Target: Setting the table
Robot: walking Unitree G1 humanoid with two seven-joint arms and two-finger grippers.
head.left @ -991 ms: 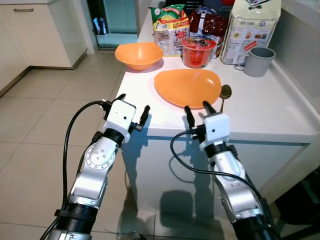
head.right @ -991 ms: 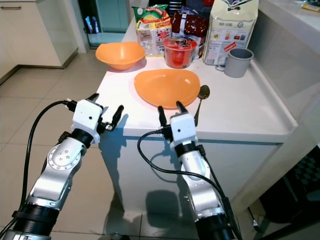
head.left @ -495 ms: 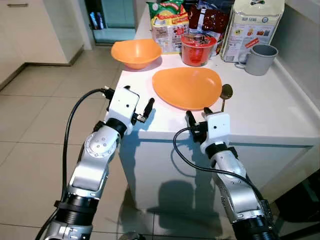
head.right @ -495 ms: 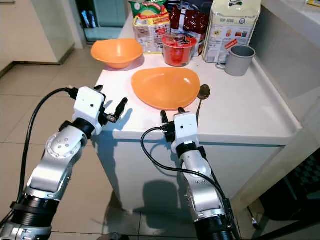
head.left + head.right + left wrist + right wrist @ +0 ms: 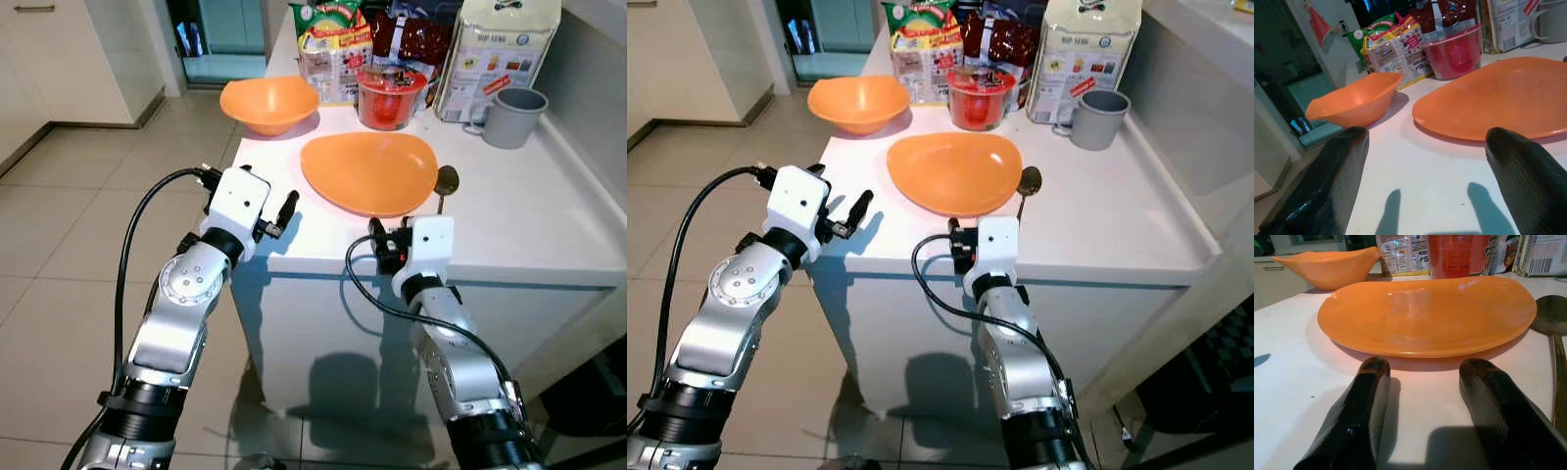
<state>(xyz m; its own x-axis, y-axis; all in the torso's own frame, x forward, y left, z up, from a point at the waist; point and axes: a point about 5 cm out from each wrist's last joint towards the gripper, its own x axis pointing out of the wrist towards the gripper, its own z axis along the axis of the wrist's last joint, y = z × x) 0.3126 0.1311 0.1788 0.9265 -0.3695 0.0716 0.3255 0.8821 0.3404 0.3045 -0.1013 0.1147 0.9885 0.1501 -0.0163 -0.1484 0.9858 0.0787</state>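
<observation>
An orange plate [image 5: 367,171] lies on the white table [image 5: 509,230], with a dark spoon [image 5: 446,181] beside its right edge. An orange bowl [image 5: 269,103] stands behind it at the far left. My right gripper [image 5: 389,231] is low over the table's front edge, just short of the plate [image 5: 1425,313]. It is open, with nothing between its fingers [image 5: 1364,401]. My left gripper [image 5: 260,201] hovers by the table's front left corner, open wide and empty, pointing toward the bowl [image 5: 1352,100] and plate [image 5: 1493,98].
At the back of the table stand a red tub [image 5: 390,98], snack packets [image 5: 333,49], a tall white carton [image 5: 495,54] and a grey mug [image 5: 511,116]. A tiled floor [image 5: 69,245] lies to the left, with cabinets [image 5: 59,59] beyond.
My right gripper has tipped forward and down over the table edge, closer to the plate. My left gripper has risen a little toward the table corner.
</observation>
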